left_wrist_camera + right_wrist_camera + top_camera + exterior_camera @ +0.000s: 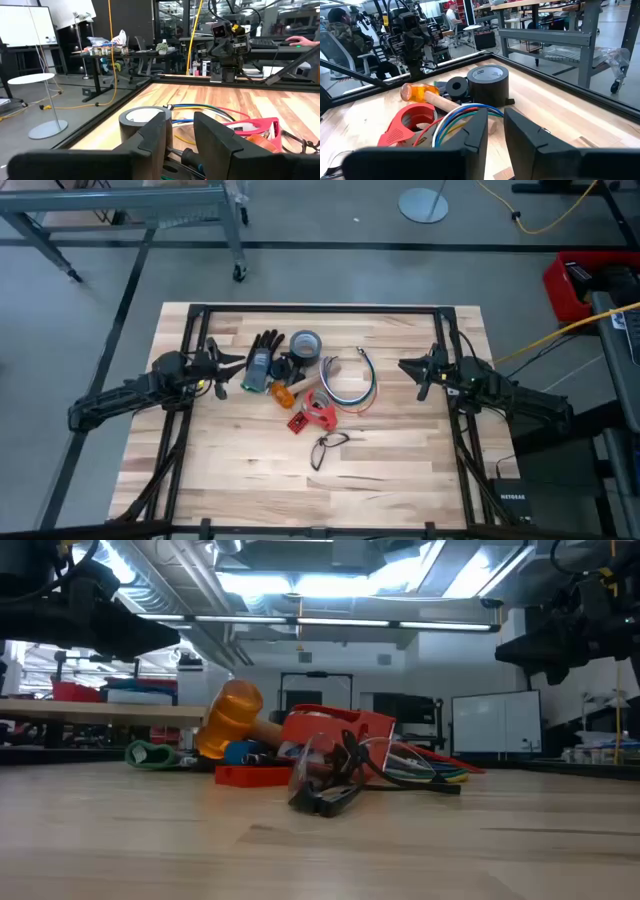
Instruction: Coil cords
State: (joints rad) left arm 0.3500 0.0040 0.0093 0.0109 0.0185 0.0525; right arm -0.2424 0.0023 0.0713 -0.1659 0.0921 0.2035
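The cords (350, 380) are thin blue, grey-white and red cables bent into a loose loop. They lie flat on the wooden table (400, 470) right of centre, and also show in the wrist views (200, 107) (454, 116). My left gripper (238, 368) hovers at the table's left, pointing level toward the centre. Its fingers (180, 125) stand a little apart with nothing between them. My right gripper (406, 368) hovers at the table's right, facing the cords. A narrow gap shows between its fingers (496, 120), and nothing is held.
Left of the cords lie a grey tape roll (305, 345), a dark glove (262, 360), an orange-headed mallet (285, 393) and a red tape dispenser (315, 417). Glasses (328, 446) lie nearer the front. Bare wood extends along the near edge. A person (337, 27) sits beyond the table.
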